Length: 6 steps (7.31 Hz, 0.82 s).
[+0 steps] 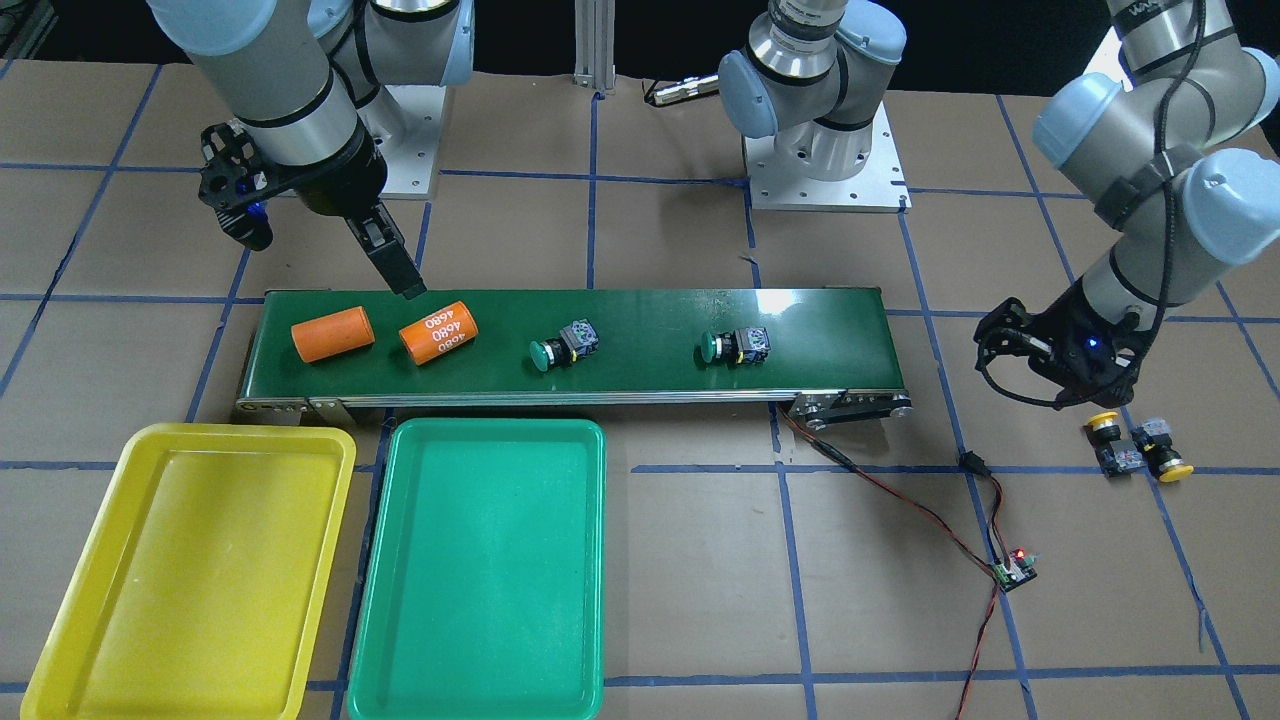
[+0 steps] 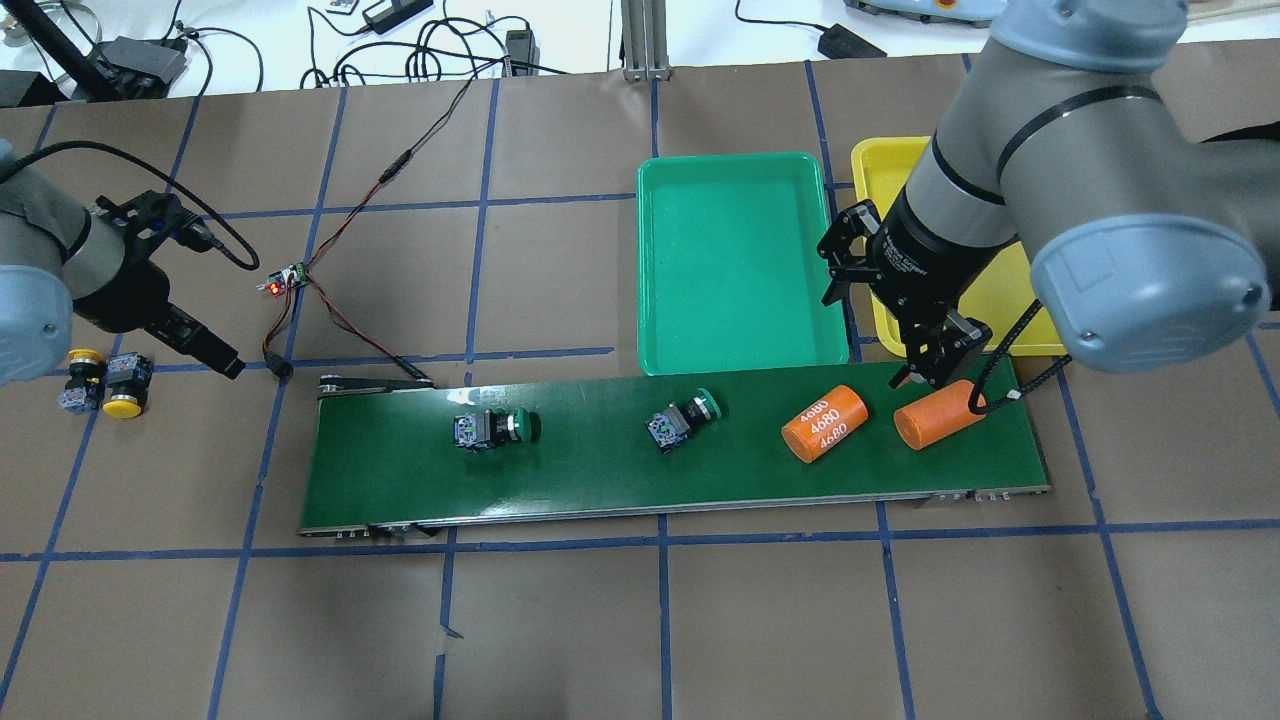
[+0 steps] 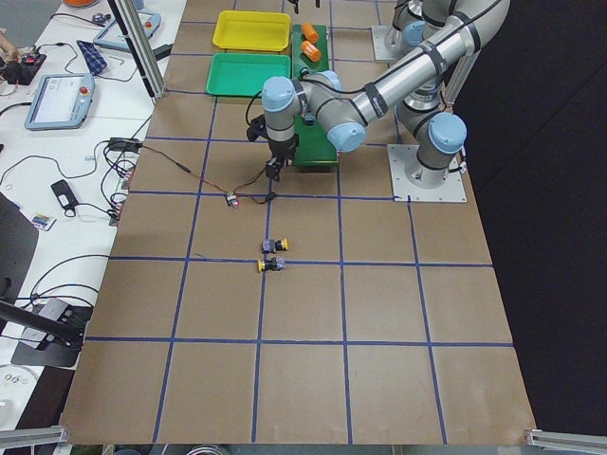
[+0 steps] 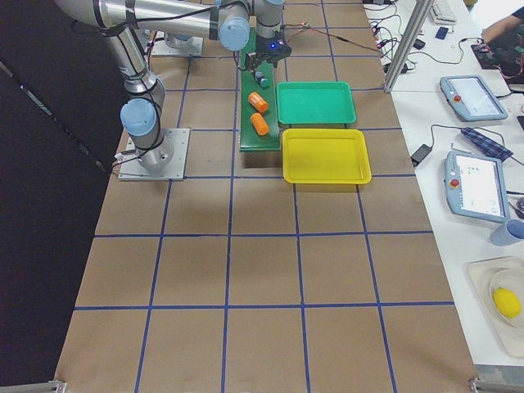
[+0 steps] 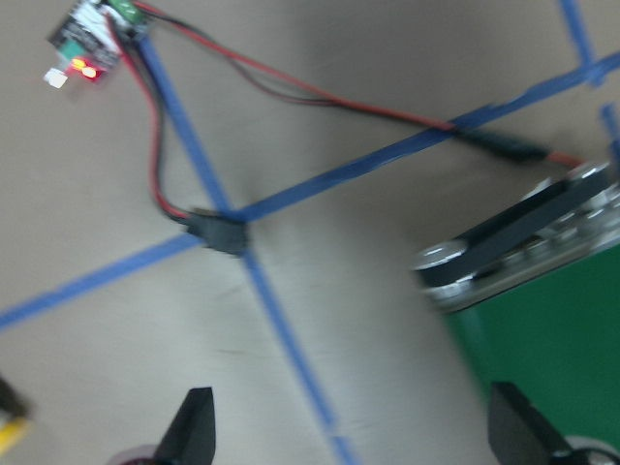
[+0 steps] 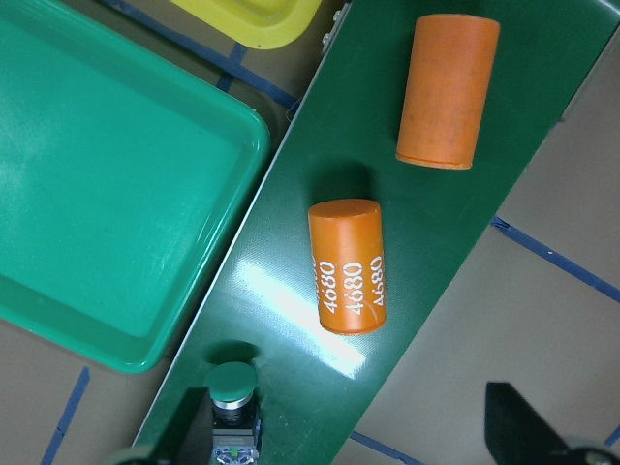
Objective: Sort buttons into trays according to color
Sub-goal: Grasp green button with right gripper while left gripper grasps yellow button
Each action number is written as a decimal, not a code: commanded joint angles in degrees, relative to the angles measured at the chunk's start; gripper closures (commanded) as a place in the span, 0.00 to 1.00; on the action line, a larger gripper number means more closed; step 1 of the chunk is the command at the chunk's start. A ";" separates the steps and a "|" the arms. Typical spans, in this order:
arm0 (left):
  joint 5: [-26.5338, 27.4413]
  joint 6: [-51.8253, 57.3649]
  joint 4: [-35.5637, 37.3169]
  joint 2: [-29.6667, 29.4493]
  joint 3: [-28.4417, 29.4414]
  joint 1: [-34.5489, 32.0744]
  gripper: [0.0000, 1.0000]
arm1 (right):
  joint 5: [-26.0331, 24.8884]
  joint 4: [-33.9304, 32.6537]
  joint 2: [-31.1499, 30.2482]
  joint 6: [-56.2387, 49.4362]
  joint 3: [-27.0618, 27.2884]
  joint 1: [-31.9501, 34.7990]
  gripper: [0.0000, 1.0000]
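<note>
Two green-capped buttons point(image 1: 565, 345) point(image 1: 735, 345) lie on their sides on the dark-green conveyor belt point(image 1: 640, 325). Two yellow-capped buttons point(image 2: 82, 375) point(image 2: 125, 385) lie together on the table, off the belt's end. The yellow tray point(image 1: 190, 570) and the green tray point(image 1: 480, 570) sit side by side beside the belt, with nothing in them. My left gripper point(image 2: 222, 360) hangs open and empty between the yellow buttons and the belt's end. My right gripper point(image 2: 938, 368) is open and empty above the belt's far edge, near the orange cylinders. One green button shows in the right wrist view point(image 6: 232, 387).
Two orange cylinders point(image 1: 332, 333) point(image 1: 438, 331), one marked 4680, lie on the belt at the tray end. A small circuit board with a lit red LED point(image 2: 285, 280) and red-black wires runs to the belt's other end. Blue tape lines grid the brown table.
</note>
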 commanded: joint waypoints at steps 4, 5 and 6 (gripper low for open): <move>3.46 42.18 3.13 -15.27 9.83 9.62 0.00 | 0.03 -3.58 3.03 6.00 3.31 5.03 0.00; 3.46 44.99 5.57 -17.03 10.18 10.59 0.00 | 0.03 -8.73 6.27 6.96 3.57 6.45 0.00; 3.46 48.24 6.72 -18.00 10.44 11.29 0.00 | 0.90 -12.61 8.73 7.58 3.57 6.98 0.00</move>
